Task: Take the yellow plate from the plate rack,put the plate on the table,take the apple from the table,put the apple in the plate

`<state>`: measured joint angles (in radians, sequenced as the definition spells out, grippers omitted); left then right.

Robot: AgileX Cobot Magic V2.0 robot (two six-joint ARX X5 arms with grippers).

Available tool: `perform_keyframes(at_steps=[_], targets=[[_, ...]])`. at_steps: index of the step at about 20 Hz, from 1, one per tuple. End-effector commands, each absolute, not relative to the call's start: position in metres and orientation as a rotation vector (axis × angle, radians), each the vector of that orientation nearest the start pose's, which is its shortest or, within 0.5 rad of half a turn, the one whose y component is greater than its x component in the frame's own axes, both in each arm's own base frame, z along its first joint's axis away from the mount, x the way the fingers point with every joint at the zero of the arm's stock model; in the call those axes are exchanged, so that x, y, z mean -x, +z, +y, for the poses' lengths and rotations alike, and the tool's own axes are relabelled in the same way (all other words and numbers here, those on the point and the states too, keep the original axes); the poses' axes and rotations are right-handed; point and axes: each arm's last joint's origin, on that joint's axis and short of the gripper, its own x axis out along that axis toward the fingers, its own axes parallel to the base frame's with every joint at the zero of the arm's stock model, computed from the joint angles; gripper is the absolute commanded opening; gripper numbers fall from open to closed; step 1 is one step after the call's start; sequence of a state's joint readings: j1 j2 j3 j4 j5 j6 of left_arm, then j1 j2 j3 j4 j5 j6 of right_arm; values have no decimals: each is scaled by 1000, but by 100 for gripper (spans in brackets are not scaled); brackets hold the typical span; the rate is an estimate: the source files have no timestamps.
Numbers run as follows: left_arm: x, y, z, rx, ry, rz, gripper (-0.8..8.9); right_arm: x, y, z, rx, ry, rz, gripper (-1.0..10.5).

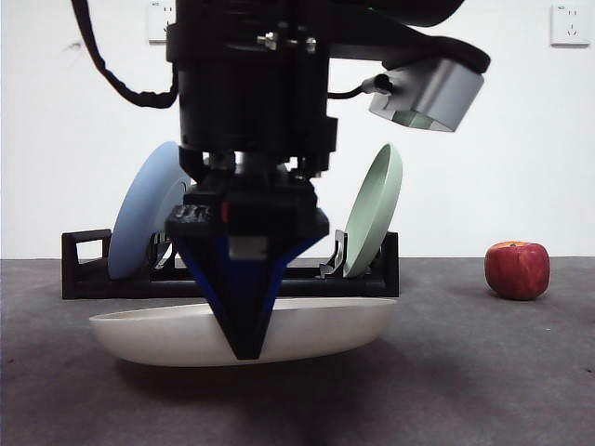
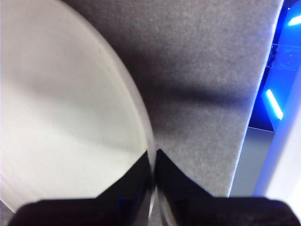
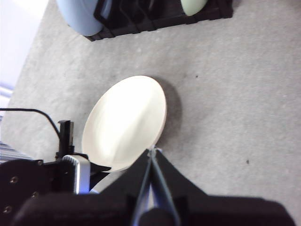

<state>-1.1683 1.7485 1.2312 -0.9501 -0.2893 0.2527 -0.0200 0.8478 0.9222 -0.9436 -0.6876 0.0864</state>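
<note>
My front camera sits low, level with the table (image 1: 521, 390), close to the yellow plate (image 1: 167, 334). Both wrist cameras look down: left very near its rim (image 2: 70, 117), right higher (sharing the plate rack (image 3: 155, 21) with front).

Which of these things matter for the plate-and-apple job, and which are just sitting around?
In the job: yellow plate, clamped at its rim by the left gripper; plate rack; apple; table; right gripper, above the table, holding nothing.
Just lying about: blue plate and green plate, both standing in the rack.
</note>
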Motion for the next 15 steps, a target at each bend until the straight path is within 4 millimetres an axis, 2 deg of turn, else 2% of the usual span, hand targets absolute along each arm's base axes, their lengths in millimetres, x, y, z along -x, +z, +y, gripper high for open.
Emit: perform_keyframes(at_steps=[1, 2, 3, 4, 6, 7, 8, 11, 15], targets=[[-132, 195, -293, -1214, -871, 1049, 0, -144, 312, 15, -360, 582, 846, 0], [-131, 195, -293, -1216, -871, 1051, 1, -144, 312, 15, -356, 574, 846, 0], [-131, 195, -292, -1218, -872, 1056, 47, -144, 312, 15, -349, 568, 845, 0], [-131, 195, -291, -1223, -873, 1065, 187, -145, 312, 15, -345, 559, 846, 0], [-130, 195, -291, -1207, -858, 1076, 582, -145, 311, 14, -338, 542, 847, 0], [-130, 196, -292, -1189, -848, 1084, 718, -145, 311, 14, -338, 541, 847, 1], [-129, 199, -292, -1174, -844, 1102, 753, -145, 312, 14, -337, 541, 846, 2], [-127, 218, -299, -1093, -937, 1153, 753, -146, 312, 13, -321, 515, 833, 11], [-125, 264, -310, -956, -1063, 1197, 749, -151, 314, 12, -329, 459, 809, 11]])
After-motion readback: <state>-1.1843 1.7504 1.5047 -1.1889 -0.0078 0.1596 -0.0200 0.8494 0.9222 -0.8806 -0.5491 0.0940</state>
